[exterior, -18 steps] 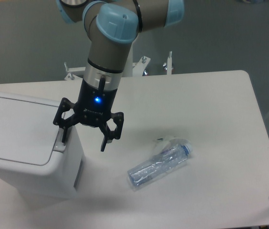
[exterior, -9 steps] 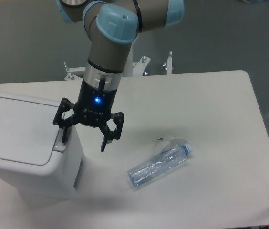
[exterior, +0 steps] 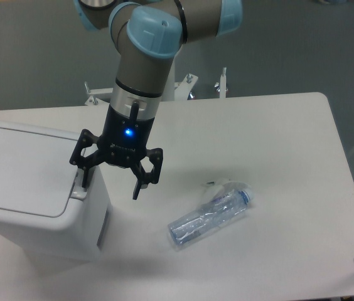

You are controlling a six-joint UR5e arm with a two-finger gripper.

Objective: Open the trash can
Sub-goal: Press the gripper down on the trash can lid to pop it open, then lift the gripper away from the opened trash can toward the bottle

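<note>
The trash can (exterior: 39,207) stands at the left edge of the table (exterior: 277,144), a white boxy bin with rounded corners. Its flat lid (exterior: 23,169) lies closed and level on top. A grey latch tab (exterior: 78,186) sits at the lid's right edge, on the side facing the arm.

Directly right of the bin, the arm (exterior: 149,56) descends from the top of the view, grey with light blue joint caps, and a blue light glows on its wrist. The black pincer (exterior: 109,185) hangs open, its two fingers spread well apart and pointing down. The left finger (exterior: 83,175) is over the latch tab; from this angle contact with the tab appears likely but cannot be confirmed. The right finger (exterior: 138,185) hangs above the bare table beside the bin, holding nothing.

Further right, a clear plastic bottle (exterior: 209,215) lies on its side on the table, set diagonally, well apart from the bin and the pincer.
</note>
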